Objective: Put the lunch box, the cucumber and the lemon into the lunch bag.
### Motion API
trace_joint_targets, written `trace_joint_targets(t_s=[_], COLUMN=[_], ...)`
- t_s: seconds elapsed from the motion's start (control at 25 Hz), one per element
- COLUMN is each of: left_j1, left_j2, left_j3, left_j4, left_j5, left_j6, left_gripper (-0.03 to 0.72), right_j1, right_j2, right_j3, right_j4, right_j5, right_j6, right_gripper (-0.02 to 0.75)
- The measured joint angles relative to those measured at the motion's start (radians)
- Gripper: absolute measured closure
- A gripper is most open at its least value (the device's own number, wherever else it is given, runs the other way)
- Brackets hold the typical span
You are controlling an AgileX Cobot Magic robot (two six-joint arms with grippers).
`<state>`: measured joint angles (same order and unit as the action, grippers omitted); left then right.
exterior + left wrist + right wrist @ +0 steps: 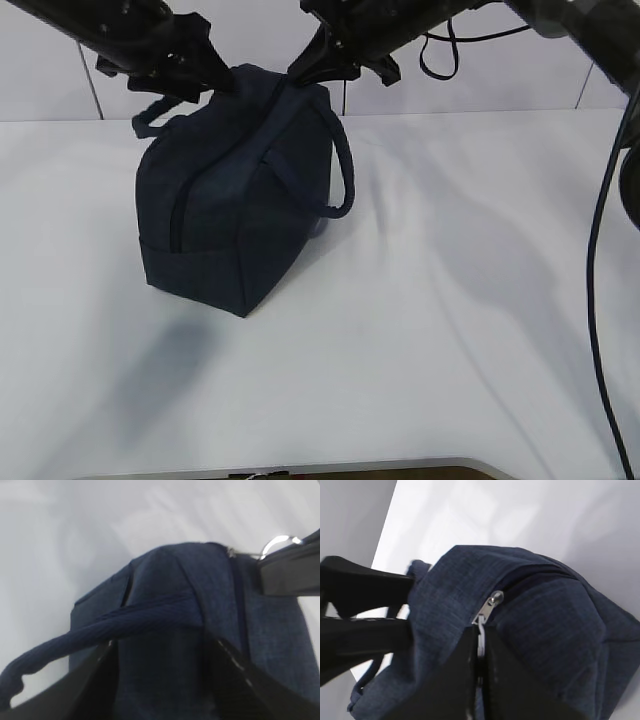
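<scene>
I hold the lunch bag (235, 200) upright on the tabletop (450, 300): left end effector (160, 652) part-spread, bracing its end, while right end effector (481, 645) pinches the ring pull (481, 642), to work the zipper.

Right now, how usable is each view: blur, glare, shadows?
Exterior view: sharp and evenly lit, with a soft shadow in front of the lunch bag on the table. Left wrist view: soft focus; glare on the silver ring pull. Right wrist view: fabric weave crisp; right gripper fingers dark and featureless.
</scene>
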<state>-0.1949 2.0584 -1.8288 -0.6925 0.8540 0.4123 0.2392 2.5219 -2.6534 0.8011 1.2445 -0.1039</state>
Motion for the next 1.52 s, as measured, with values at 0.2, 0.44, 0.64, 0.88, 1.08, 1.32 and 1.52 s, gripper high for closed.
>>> trace_joint_targets(t_s=[0.2,0.44,0.64,0.88,1.08,1.32,1.52], left_j1=[-0.002,-0.002,0.000,0.010,0.015,0.028,0.029], left_j2=[0.025,0.025,0.025,0.025,0.025,0.025,0.026], left_j3=[0.000,0.000,-0.037,-0.062,-0.062,-0.062,-0.062], left_j4=[-0.002,-0.044,-0.074,-0.121,-0.114,-0.089,-0.088], left_j5=[0.007,0.024,0.073,0.121,0.132,0.136,0.140], left_j6=[-0.007,-0.008,-0.003,0.001,-0.003,-0.010,-0.012], left_gripper=[0.269,0.426,0.406,0.363,0.312,0.313,0.432], right_j1=[0.000,0.000,0.000,0.000,0.000,0.000,0.000], right_j2=[0.000,0.000,0.000,0.000,0.000,0.000,0.000], right_j3=[0.000,0.000,0.000,0.000,0.000,0.000,0.000], right_j4=[0.000,0.000,0.000,0.019,0.033,0.043,0.053], right_j5=[0.000,0.000,0.000,0.000,0.000,0.000,0.000], right_j6=[-0.002,-0.002,-0.003,-0.003,-0.003,-0.003,-0.003], right_gripper=[0.733,0.733,0.733,0.733,0.733,0.733,0.733])
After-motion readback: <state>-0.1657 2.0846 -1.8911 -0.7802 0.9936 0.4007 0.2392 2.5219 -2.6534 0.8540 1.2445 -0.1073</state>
